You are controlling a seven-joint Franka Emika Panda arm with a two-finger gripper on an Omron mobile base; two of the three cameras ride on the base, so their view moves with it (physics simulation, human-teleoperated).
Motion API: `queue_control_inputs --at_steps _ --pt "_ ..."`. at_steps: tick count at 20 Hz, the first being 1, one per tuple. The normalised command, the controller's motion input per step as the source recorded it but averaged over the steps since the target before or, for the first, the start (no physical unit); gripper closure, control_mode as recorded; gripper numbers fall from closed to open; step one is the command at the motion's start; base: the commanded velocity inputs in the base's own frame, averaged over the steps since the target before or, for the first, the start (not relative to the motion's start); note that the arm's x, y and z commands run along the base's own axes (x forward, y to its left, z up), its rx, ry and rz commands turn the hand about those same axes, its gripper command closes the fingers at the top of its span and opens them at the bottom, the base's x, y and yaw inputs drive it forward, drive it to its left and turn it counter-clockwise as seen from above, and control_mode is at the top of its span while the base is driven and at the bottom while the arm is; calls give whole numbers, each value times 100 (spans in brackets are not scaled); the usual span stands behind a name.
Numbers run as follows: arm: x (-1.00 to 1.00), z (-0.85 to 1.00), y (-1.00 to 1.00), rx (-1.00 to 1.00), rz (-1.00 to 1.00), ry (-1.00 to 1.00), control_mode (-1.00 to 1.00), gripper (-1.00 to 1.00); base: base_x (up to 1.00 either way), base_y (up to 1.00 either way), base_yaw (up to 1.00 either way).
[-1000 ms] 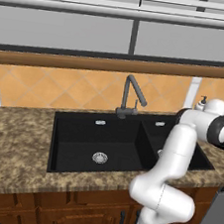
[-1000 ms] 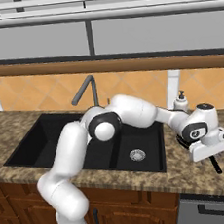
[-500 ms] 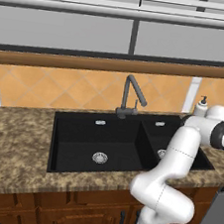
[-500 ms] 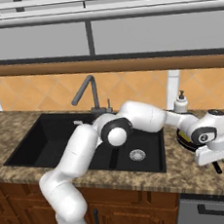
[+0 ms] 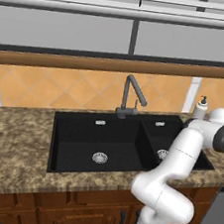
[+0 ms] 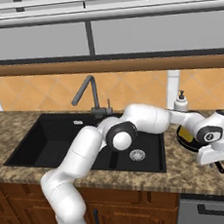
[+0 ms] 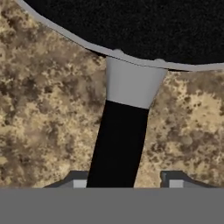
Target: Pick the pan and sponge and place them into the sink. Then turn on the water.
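From the left base camera I see the sink (image 5: pixel 79 145) sunk in the granite counter (image 5: pixel 14 151), its large basin toward 9 o'clock and the small one toward 3 o'clock, each with a silver drain. The grey faucet (image 5: pixel 131 94) stands at the sink's 12 o'clock edge. A soap dispenser (image 5: pixel 200 106) stands on the counter at the sink's 2 o'clock corner. My arm reaches across the small basin toward 3 o'clock.

From the right base camera, the pan (image 6: pixel 185 138) lies on the counter just at 3 o'clock of the sink, largely hidden behind the wrist, and a yellow patch that I take for the sponge (image 6: pixel 186 134) shows inside it. The gripper (image 6: pixel 218 160) hangs low over the pan's handle (image 6: pixel 219 167), which points toward 5 o'clock. The soap dispenser sits at the pan's 12 o'clock.

In the hand camera, the handle runs from the pan's grey-rimmed edge at 12 o'clock down to 6 o'clock, passing between the two fingertips (image 7: pixel 78 181). The tips stand spread, one on each side of the handle, the left one right up against its edge and the right one apart from it.
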Motion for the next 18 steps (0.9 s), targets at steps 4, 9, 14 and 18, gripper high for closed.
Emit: queue_control_inputs --at_steps 4,9,14,18 --pt "-54 -37 42 1 2 0 -100 100 0 0 0" --pt "-85 -12 58 1 0 -3 -100 100 0 0 0" --pt "-54 47 71 -1 0 -10 -100 100 0 0 0" --pt "-26 62 82 -9 0 -17 -100 100 0 0 0"
